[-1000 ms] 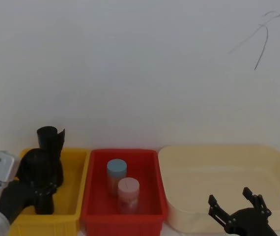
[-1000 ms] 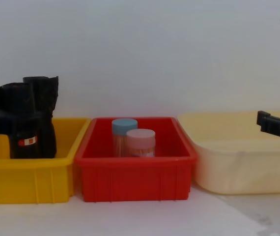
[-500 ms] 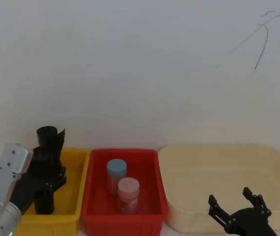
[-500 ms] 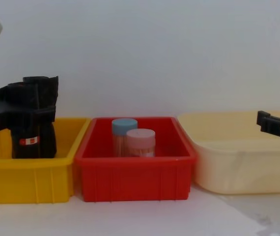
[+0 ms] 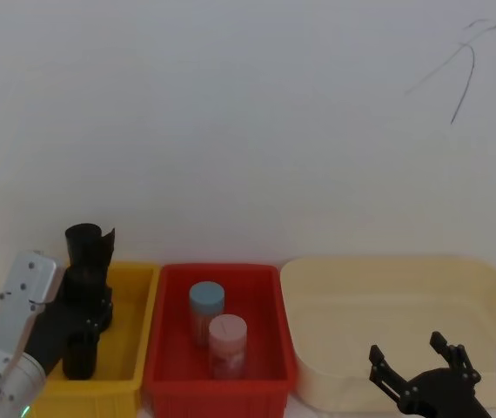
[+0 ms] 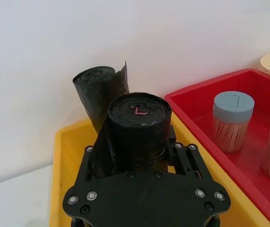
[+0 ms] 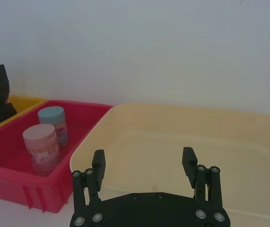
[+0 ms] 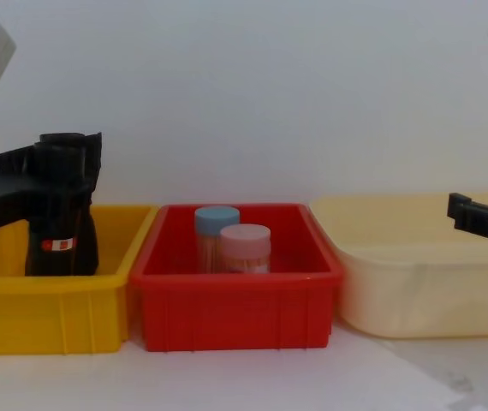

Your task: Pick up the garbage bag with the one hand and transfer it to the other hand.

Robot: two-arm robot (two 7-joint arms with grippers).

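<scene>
**Left claw on the labelled roll, right claw spread**

Nearest to you, the right gripper (image 7: pixel 143 158) hangs at the near side of the cream tub (image 8: pixel 415 291). Its two fingers are spread wide with nothing between them.

Your left gripper (image 5: pixel 85 305) reaches in from the left over the yellow bin (image 8: pixel 47 317). Its two fingers pinch the garbage bag (image 6: pixel 139 127) from either side, just below the top. The bag stands upright in that bin, and its red-and-white label band (image 8: pixel 60 244) faces forward low on the roll. The bin's front wall hides the foot of the bag, so you cannot tell whether it rests on the bin floor or hangs just above it.

Across the table (image 8: pixel 252 377) you have three containers in one row: the yellow bin on the left, the red bin (image 8: pixel 235 312) in the middle and the cream tub on the right.

The red bin holds two jars. The pink-lidded jar (image 8: pixel 245 248) stands in front, and the blue-lidded jar (image 8: pixel 214 224) is just behind it.

The yellow bin holds two black rolls. One is the gripped bag, and just behind it stands the plain black roll (image 6: pixel 97 90), upright with a loose flap at its top.

Farthest back is the white wall (image 5: pixel 248 131).
</scene>
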